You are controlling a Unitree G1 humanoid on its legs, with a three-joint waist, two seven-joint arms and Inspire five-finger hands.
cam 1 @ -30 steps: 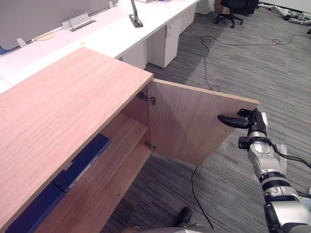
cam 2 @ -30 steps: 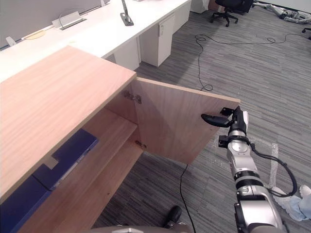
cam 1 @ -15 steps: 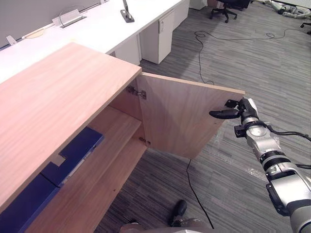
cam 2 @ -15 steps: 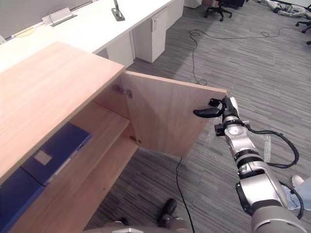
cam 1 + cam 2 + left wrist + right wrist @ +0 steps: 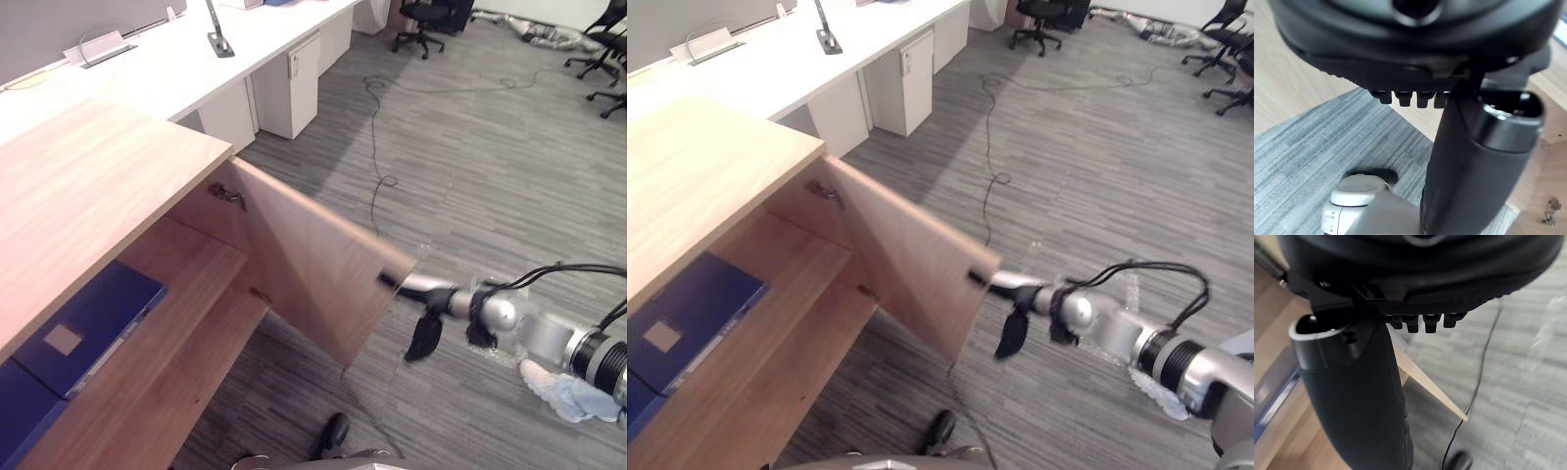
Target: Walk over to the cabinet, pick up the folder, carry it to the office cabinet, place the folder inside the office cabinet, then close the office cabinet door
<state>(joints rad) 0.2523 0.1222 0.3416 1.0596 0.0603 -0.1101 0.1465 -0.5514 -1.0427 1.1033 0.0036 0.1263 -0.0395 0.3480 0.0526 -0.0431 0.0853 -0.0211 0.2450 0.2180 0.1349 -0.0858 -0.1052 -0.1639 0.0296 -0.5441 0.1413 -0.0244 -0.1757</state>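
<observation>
- the office cabinet point(image 5: 88, 186) door point(image 5: 304, 259) has swung partway in since a second ago, when it stood wide open; it now slants toward the opening (the whole view has shifted too, so part of the difference is the camera).
- the right hand point(image 5: 438, 297) has dropped from the door's top corner to lower on its free edge. its fingers point(image 5: 397, 284) are straight and flat against the outer side and the thumb hangs down, gripping nothing.
- the folder point(image 5: 83, 328) lies flat on the shelf point(image 5: 211, 259) inside, beside a second blue binder point(image 5: 15, 411), so placing looks done and only the closing is left.
- the left hand point(image 5: 1469, 161) shows in its wrist view over wood and floor; its fingers are fully spread.
- the folder's long side lies near the shelf's front edge. i cannot tell whether it overhangs, and if it does the door could catch there.
- the floor point(image 5: 470, 166) outside the door is open, and a floor cable point(image 5: 372, 137) runs under the door.
</observation>
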